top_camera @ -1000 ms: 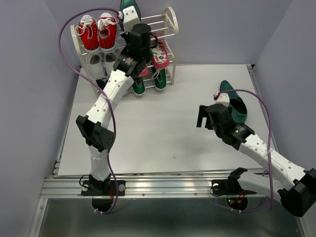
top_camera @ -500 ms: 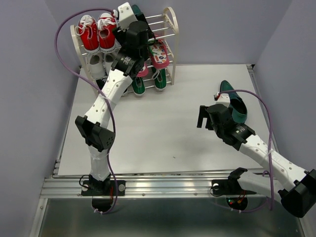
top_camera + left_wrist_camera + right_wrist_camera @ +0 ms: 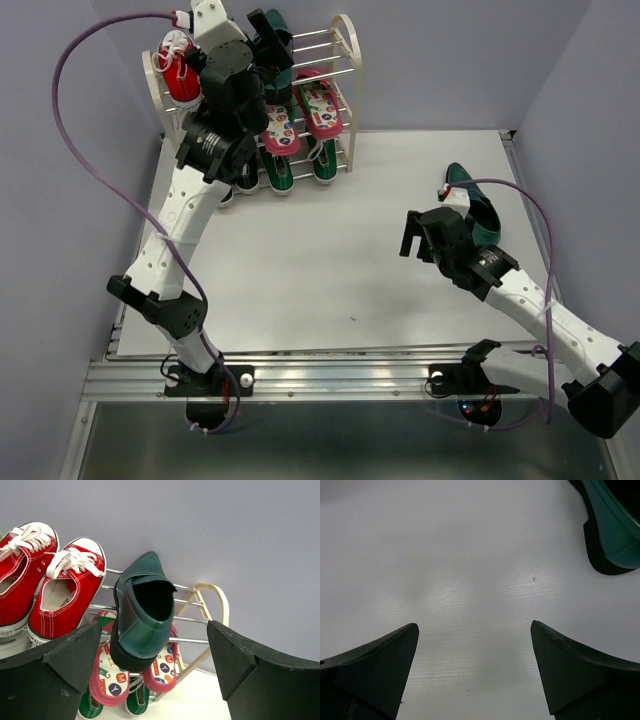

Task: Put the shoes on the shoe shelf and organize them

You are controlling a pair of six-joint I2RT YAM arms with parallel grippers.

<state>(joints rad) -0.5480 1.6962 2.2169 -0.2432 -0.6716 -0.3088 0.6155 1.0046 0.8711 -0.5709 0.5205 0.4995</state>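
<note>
Left wrist: left hand (image 3: 154,630) wide; glossy green loafer (image 3: 136,627) on silver-rod shelf (image 3: 188,602); right hand (image 3: 474,626) wide.

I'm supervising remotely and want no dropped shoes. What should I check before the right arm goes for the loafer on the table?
1. Left gripper open and clear of the shelved loafer: ok.
2. Shelved loafer seated steadily on the top rods of the shoe shelf: cannot tell; its underside is hidden.
3. Right gripper open: ok.
4. Table loafer centred under the right gripper: not ok; it sits at the upper-right corner of the right wrist view.
</note>
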